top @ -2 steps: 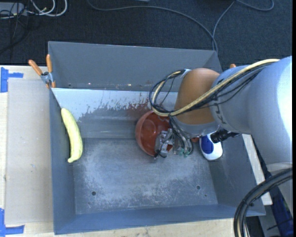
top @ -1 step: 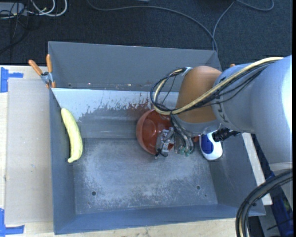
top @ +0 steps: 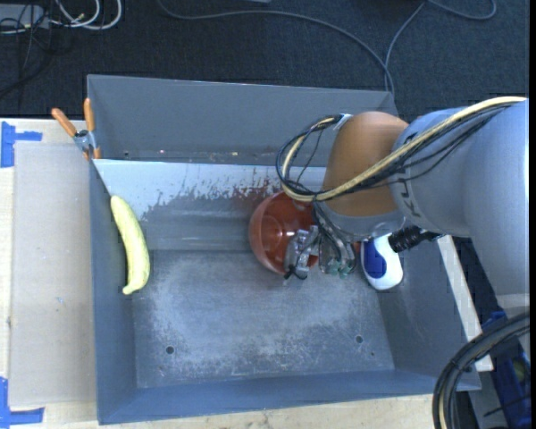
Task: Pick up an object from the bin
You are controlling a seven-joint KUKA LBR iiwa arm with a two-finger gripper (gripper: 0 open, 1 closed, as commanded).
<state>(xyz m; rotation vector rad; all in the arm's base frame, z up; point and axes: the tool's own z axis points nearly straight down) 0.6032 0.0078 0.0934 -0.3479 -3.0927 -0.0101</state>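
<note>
1. we see the gripper (top: 300,259) low in the back middle of the bin (top: 250,356), at the right edge of a dark red round object (top: 270,226).
2. we cannot tell how wide its jaws stand, or whether they grip anything.
3. a blue and white object (top: 381,266) lies just right of the gripper.
4. a yellow banana (top: 132,244) lies well apart, by the left wall.

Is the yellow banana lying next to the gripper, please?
No, the banana lies by the bin's left wall, apart from the gripper over the red bowl.
</note>
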